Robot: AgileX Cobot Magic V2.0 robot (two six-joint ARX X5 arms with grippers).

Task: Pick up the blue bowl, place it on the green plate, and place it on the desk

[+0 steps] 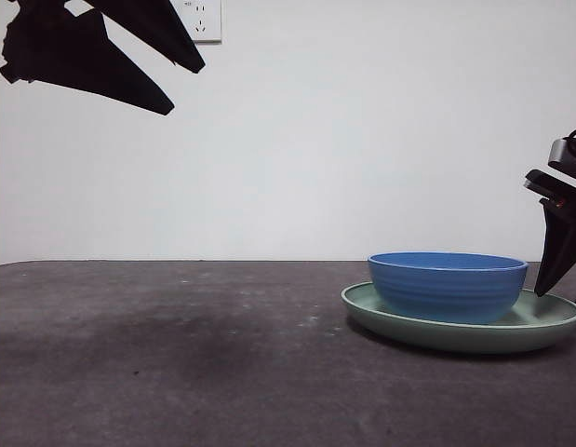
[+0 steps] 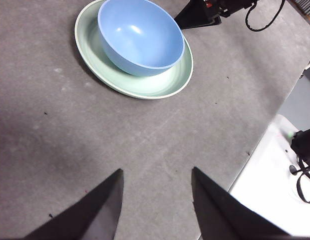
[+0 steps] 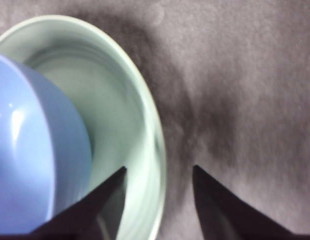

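Bowl (image 1: 448, 284) sits in plate (image 1: 461, 322), right side of desk (image 1: 176, 354). Right gripper (image 3: 159, 186) spread, straddling plate rim. Left gripper (image 2: 157, 192) spread, high, well apart. Both dishes look rigid, smooth, likely slippery, chip-prone; grip at rim, 1 jaw inside.

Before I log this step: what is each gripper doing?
Left gripper: open, empty, raised above the dark grey desk.
Right gripper: open, empty, straddling the pale green round plate's rim.

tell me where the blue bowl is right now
The round matte blue bowl sits on the wide sage-green plate at the front view's right, with the right tool beside the plate's rim.
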